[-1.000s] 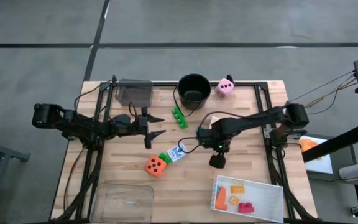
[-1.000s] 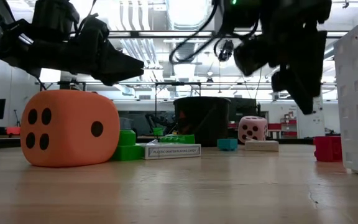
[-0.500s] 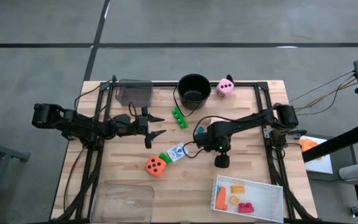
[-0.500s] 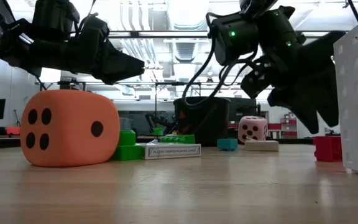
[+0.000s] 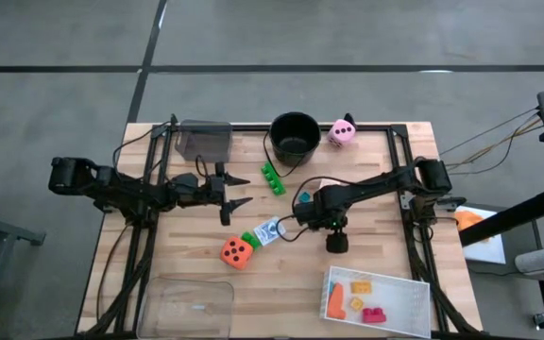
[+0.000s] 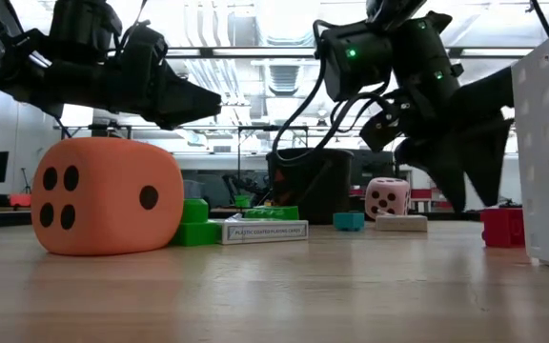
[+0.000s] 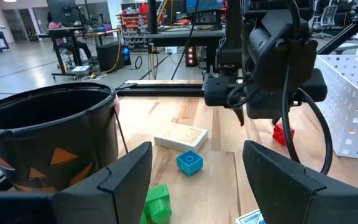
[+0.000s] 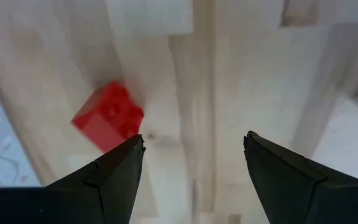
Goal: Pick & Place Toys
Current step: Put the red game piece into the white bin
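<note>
Right gripper (image 8: 191, 186) above table centre, fingers spread, empty, pointing down over red brick (image 8: 108, 124) on bare wood. Left gripper (image 5: 238, 192) hovers left of green brick (image 5: 272, 177), fingers apart, empty.

The bucket (image 5: 294, 135) stood at the table's (image 5: 385, 274) far edge, one die (image 5: 342, 131) just right of it and a tray (image 5: 203, 140) to its left; a brick (image 5: 272, 178) lay nearer, before the bucket; another die (image 5: 237, 251) sat left of the card pack (image 5: 270, 230); a tray holding bricks (image 5: 378, 298) occupied the near right corner.
</note>
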Motion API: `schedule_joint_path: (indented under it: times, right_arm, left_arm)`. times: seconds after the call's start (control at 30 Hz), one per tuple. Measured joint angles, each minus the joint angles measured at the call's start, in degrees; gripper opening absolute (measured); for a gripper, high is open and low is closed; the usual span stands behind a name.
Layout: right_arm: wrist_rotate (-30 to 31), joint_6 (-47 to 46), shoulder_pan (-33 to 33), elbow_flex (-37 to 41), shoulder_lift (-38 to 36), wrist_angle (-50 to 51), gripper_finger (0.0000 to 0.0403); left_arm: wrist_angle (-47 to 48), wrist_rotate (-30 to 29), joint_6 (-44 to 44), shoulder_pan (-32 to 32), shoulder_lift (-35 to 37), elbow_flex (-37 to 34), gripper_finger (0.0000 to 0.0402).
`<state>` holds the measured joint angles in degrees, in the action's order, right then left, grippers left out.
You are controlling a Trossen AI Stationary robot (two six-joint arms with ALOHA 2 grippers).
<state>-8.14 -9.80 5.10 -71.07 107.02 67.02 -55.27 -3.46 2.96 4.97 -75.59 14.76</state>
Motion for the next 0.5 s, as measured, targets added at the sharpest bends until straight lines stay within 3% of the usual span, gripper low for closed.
schedule_joint_path:
  times: [0.13,0.37,0.5]
  right_arm:
    - [0.98,-0.01,0.01,0.00,0.00,-1.62,0.0272]
    - [-7.26,1.92,0.18,0.02,-0.13,-1.44,0.0272]
    - [-7.87,2.80,0.68,0.15,-0.04,-2.17,0.0272]
  left_arm:
    - [-0.02,0.02,0.00,0.00,0.00,0.00,0.0253]
    - [-0.02,0.00,0.00,0.00,0.00,0.00,0.0253]
    - [-0.02,0.00,-0.02,0.00,0.00,0.00,0.0253]
